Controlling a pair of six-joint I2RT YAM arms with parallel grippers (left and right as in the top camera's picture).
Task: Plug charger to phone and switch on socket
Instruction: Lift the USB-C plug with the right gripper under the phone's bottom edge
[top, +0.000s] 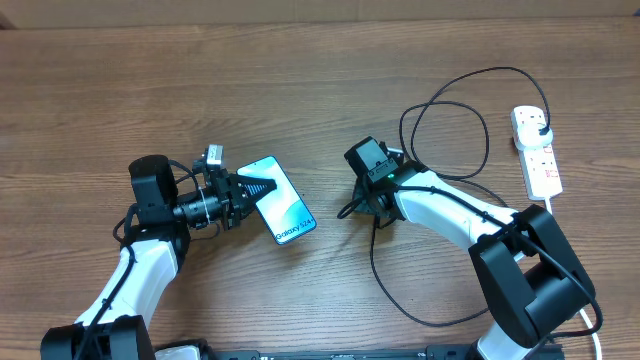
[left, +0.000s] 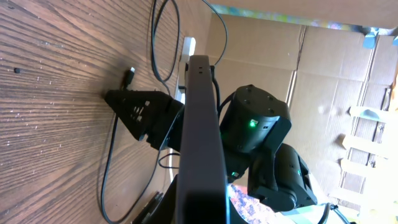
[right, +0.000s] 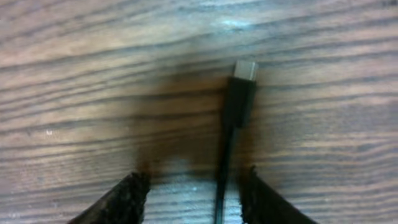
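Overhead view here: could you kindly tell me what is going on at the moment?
The left hand is shut on one end of the slim smartphone with a blue-teal lit screen. The right hand is open, its fingers straddling the thin black charger cable just behind its small connector, which lies on the wooden table. Its black plug sits in the white power strip. Connector and phone are not yet joined.

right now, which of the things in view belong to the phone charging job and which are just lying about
Belong to the job:
- phone, screen lit
- charger cable and its connector
- black plug, sitting on the white power strip

Just lying about:
- cardboard boxes in the background of the left wrist view
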